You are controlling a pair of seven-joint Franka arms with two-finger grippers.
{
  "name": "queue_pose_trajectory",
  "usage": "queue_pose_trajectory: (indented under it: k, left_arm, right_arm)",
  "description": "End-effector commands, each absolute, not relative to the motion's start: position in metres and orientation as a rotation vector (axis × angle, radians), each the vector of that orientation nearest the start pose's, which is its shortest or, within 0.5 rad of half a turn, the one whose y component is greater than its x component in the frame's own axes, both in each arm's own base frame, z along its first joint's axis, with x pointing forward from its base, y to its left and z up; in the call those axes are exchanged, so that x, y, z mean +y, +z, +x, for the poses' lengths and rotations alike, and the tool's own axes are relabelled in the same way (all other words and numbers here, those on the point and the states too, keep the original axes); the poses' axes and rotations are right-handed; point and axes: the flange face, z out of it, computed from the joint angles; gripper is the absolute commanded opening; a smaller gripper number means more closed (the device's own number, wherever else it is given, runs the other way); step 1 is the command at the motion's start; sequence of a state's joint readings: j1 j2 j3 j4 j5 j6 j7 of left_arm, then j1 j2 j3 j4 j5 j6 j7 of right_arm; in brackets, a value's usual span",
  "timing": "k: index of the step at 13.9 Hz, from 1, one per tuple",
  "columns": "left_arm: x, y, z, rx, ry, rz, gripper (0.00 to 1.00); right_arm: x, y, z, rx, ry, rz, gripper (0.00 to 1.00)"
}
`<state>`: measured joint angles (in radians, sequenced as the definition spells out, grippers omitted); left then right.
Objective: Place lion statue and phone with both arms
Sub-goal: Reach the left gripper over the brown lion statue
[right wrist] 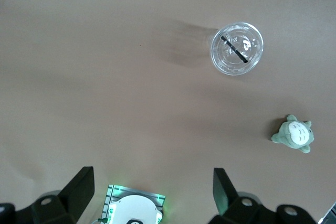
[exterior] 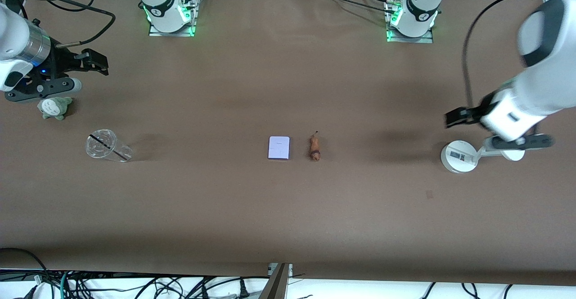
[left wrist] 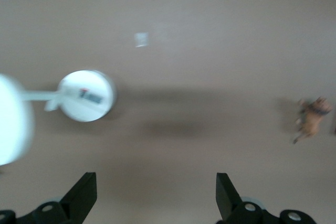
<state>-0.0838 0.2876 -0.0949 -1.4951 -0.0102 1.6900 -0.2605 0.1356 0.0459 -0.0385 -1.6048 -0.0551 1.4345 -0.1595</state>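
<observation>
The phone (exterior: 279, 147), flat and pale lavender-white, lies at the table's middle. The lion statue (exterior: 315, 147), tiny and orange-brown, lies beside it toward the left arm's end; it also shows in the left wrist view (left wrist: 312, 119). My left gripper (exterior: 454, 118) is open and empty, up over the table by the white round stand, apart from both things. Its jaws (left wrist: 156, 192) stand wide over bare table. My right gripper (exterior: 96, 61) is open and empty over the right arm's end of the table, its jaws (right wrist: 152, 190) wide apart.
A white round stand (exterior: 459, 156) sits at the left arm's end, also in the left wrist view (left wrist: 85, 96). A clear plastic cup (exterior: 105, 146) with a black straw and a grey-green plush toy (exterior: 55, 108) lie at the right arm's end.
</observation>
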Motion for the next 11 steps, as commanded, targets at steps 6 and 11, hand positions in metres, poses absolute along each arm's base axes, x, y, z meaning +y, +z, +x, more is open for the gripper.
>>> queue_pose_trajectory:
  k: [6,11]
  left_arm:
    - [-0.307,0.356,0.642,-0.213,0.033,-3.186,1.0]
    - [-0.388,0.283,0.618,-0.223,-0.11,-3.187,1.0]
  right_arm:
    - [0.048,0.578,0.548,-0.398,0.351,-3.141,1.0]
    - [0.047,0.577,0.549,-0.403,0.353,-3.138,1.0]
